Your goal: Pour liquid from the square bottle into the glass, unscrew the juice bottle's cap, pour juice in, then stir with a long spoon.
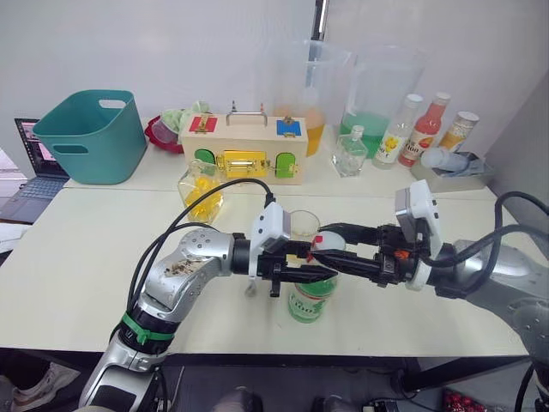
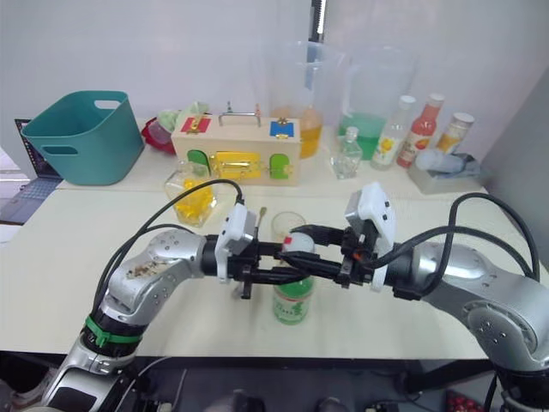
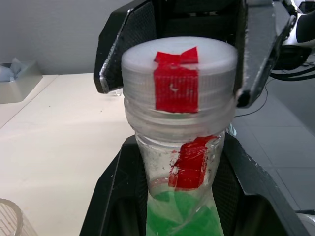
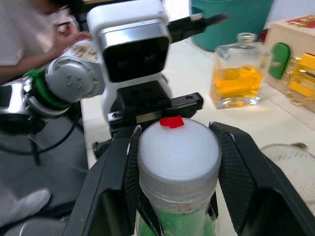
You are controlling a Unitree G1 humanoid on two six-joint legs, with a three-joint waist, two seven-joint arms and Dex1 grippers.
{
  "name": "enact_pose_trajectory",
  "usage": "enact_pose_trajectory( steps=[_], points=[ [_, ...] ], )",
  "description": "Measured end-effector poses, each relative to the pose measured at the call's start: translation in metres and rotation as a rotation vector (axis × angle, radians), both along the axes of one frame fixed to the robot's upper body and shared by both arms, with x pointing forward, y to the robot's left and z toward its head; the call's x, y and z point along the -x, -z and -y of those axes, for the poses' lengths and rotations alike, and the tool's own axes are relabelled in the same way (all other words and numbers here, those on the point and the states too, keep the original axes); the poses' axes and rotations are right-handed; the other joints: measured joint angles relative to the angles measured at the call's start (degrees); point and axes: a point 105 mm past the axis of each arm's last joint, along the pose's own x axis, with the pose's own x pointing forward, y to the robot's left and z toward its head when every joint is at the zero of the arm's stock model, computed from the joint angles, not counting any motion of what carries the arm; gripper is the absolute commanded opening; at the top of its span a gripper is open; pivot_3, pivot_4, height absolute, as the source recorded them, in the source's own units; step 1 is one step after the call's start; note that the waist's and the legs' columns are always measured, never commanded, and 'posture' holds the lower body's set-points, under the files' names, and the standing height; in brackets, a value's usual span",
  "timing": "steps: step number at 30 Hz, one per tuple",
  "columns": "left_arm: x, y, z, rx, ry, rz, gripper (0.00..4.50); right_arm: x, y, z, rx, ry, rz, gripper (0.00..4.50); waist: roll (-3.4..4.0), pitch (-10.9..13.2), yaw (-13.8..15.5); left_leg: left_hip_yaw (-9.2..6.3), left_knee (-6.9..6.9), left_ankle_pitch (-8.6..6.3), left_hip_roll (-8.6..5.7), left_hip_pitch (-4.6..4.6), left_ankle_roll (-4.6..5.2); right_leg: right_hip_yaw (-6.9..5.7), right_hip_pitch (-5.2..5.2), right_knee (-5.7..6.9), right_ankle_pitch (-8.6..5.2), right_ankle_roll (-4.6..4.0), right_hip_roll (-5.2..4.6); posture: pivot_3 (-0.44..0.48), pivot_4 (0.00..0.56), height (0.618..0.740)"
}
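**Two robot grippers meet at the top of a green juice bottle**

Seen from the head camera, the juice bottle (image 1: 310, 300) stands upright on the pale worktop (image 1: 77, 257), near the front edge at about 6 o'clock in the scene. The left gripper (image 1: 319, 273) reaches in from 9 o'clock, its fingers narrowed around the bottle's neck just under the cap. The right gripper (image 1: 326, 244) comes in from 3 o'clock, its fingers (image 4: 235, 169) closed on either side of the juice bottle's cap (image 4: 178, 150) (a white screw cap with a strip of red tape across its top and side). The cap sits on the bottle.

The glass (image 1: 304, 224) stands just behind the bottle, toward 12 o'clock, apart from both grippers. The square bottle (image 1: 201, 194) with yellow liquid stands further back at about 10 o'clock. Behind it a wooden latch box (image 1: 244, 152) lies across the worktop, with a teal basket (image 1: 90, 137) at far 10 o'clock. At 1 o'clock stand two tall clear pitchers (image 1: 377, 99), a small clear square bottle (image 1: 350, 154), and a yellow-labelled and a red bottle
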Motion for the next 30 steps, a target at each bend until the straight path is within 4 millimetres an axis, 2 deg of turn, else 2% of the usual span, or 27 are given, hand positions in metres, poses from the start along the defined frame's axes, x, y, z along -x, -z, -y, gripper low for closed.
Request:
enact_pose_trajectory(
  steps=[7,11,20,25,30],
  points=[
    [0.003,-0.001,0.001,-0.013,-0.002,0.012,1.33,-0.017,-0.008,0.001,0.131,-0.355,0.088,1.69,0.00,0.0,-0.2,-0.01,0.01,-0.02,0.01,0.01,0.05,-0.01,-0.01,0.02,-0.01,0.00,0.02,0.000,0.150,0.733],
    [0.003,-0.001,0.001,-0.013,-0.010,0.012,1.33,-0.023,-0.010,0.000,0.148,-0.454,0.080,1.69,0.00,0.0,-0.2,0.00,0.01,-0.02,0.00,0.01,0.04,-0.03,0.00,0.02,0.00,0.00,0.00,0.000,0.150,0.733],
    [0.003,-0.002,-0.001,0.005,-0.039,0.005,1.33,-0.025,-0.014,-0.003,0.124,-0.473,-0.006,1.69,0.01,0.0,-0.3,0.00,0.00,-0.02,0.00,0.00,0.01,-0.04,-0.06,0.04,0.00,-0.01,-0.08,0.000,0.150,0.733],
    [0.004,-0.001,-0.002,0.006,-0.044,-0.001,1.33,-0.016,-0.040,0.001,0.021,-0.442,-0.016,1.60,0.02,0.0,-0.3,-0.03,-0.01,-0.14,0.01,0.00,-0.23,-0.06,-0.04,0.02,0.02,-0.03,-0.14,0.000,0.150,0.733],
    [0.004,-0.001,-0.002,0.006,-0.044,-0.001,1.33,-0.009,-0.044,-0.003,-0.009,-0.428,-0.011,1.60,0.02,0.0,-0.4,-0.03,-0.01,-0.14,0.00,0.00,-0.24,-0.07,-0.04,0.04,0.02,-0.03,-0.14,0.000,0.150,0.733]
  ],
)
